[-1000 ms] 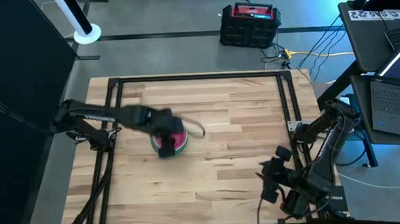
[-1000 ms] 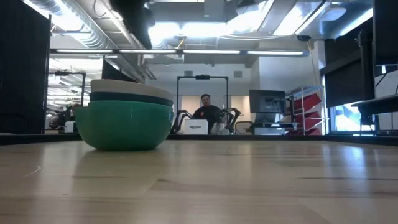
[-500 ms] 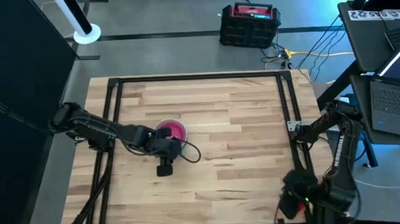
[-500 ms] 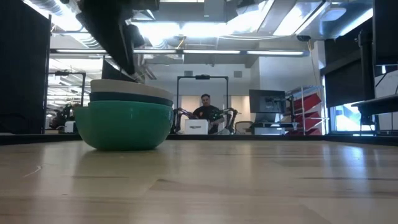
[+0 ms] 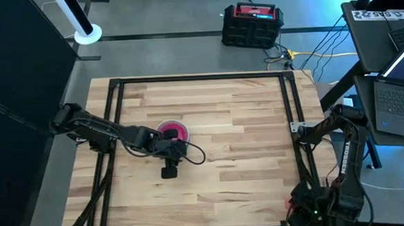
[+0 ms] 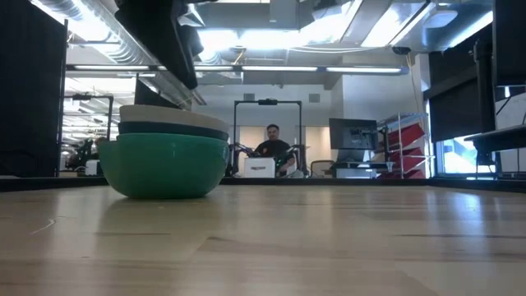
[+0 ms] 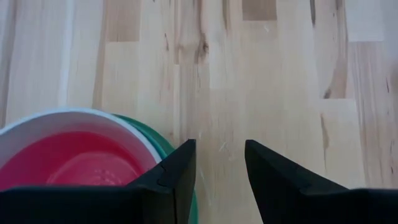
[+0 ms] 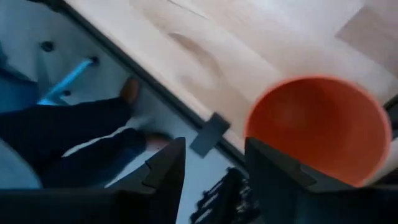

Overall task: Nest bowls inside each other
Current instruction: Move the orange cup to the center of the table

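The nested bowls [image 5: 173,130] stand left of the table's middle. In the low view the stack [image 6: 164,164] shows a teal-green outer bowl with a dark rim and a pale rim above it. In the left wrist view a white rim [image 7: 81,118] rings a pink inside [image 7: 74,162]. My left gripper [image 7: 221,162] is open over bare wood just beside the stack's near right rim, slanting down. My right gripper [image 8: 214,155] is open above the table's near right corner [image 5: 305,206] area. An orange-red bowl [image 8: 323,124] shows past one of its fingers. My right gripper has nothing in the gap between its fingers. The orange-red bowl's rim [image 8: 252,124] shows right beside one fingertip [image 8: 264,158], outside that gap. Whether that finger touches the bowl I cannot tell.
A dark frame rail [image 5: 290,115] runs along the table's right side, another [image 5: 112,111] along its left. In the right wrist view a person's leg and shoe [image 8: 127,93] show on the floor past the table edge. Bare wood [image 5: 245,138] spreads right of the stack.
My left gripper has come off the top of the stack toward the table's near edge and sunk a little, uncovering the pink inside. My right gripper has swung toward the near edge, to the table's near right corner area, turning as it went.
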You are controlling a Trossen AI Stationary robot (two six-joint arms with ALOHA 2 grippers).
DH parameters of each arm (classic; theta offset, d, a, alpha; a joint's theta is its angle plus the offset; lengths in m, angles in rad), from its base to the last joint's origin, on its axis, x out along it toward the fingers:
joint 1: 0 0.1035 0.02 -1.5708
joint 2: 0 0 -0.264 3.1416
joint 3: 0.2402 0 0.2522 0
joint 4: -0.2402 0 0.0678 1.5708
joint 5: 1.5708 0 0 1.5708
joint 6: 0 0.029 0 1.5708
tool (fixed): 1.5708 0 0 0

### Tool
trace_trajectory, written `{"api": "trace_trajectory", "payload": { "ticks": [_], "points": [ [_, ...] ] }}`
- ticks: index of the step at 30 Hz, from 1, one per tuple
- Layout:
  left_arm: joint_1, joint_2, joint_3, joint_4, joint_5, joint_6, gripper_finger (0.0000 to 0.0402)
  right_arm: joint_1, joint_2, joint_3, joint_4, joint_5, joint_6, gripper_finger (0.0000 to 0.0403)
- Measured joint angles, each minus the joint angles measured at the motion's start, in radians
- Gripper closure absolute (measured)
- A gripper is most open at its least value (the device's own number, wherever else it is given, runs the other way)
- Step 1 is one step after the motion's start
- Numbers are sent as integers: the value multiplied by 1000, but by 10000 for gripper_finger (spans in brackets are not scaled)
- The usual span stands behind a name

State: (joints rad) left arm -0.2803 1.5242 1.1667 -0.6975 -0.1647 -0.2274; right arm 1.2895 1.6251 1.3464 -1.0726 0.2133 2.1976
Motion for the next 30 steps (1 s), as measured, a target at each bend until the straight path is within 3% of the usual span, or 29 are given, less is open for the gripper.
{"api": "trace_trajectory", "payload": {
  "ticks": [12, 26, 30],
  "points": [
    [1, 0, 0, -4, 0, 4, 280, -2, 62, -4, -69, -78, -8, 249],
    [1, 0, 0, -61, 0, -11, 280, -31, 57, -158, 61, -118, -99, 249],
    [-5, -1, 0, -65, 0, -14, 279, -84, 60, -179, 149, -117, -159, 287]
  ]
}}
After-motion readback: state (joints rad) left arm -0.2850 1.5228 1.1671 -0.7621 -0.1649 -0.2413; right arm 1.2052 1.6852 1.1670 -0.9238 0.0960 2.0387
